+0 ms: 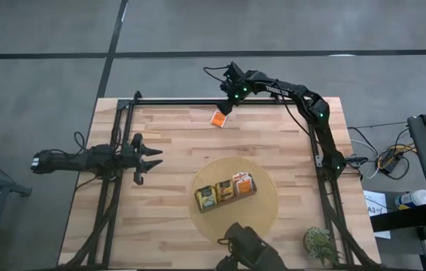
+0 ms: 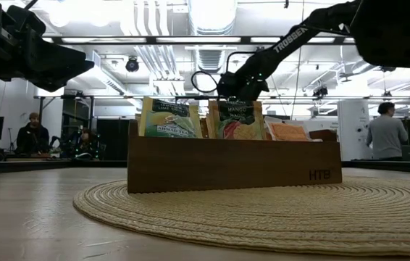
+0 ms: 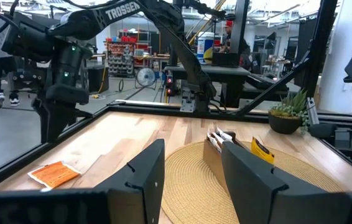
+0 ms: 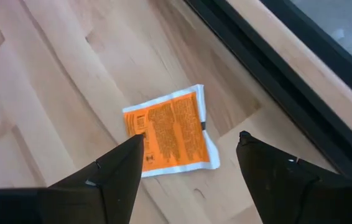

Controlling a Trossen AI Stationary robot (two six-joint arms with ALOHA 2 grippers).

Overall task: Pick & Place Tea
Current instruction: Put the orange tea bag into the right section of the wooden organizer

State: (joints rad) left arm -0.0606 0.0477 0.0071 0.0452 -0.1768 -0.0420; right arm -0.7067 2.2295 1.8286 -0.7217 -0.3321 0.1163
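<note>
Right hand (image 4: 188,162), spread and empty, poised above flat bright orange white-edged sachet (image 4: 171,132) at tabletop's twelve o'clock; left hand (image 1: 151,158) released at nine. Thin packet likely to slide, dodging pinch.

A grey tiled floor (image 1: 40,30) surrounds the wooden table (image 1: 168,143); overhead run ceiling lights (image 2: 212,11) and white ducts (image 2: 147,51) (people (image 2: 387,130) linger behind).
</note>
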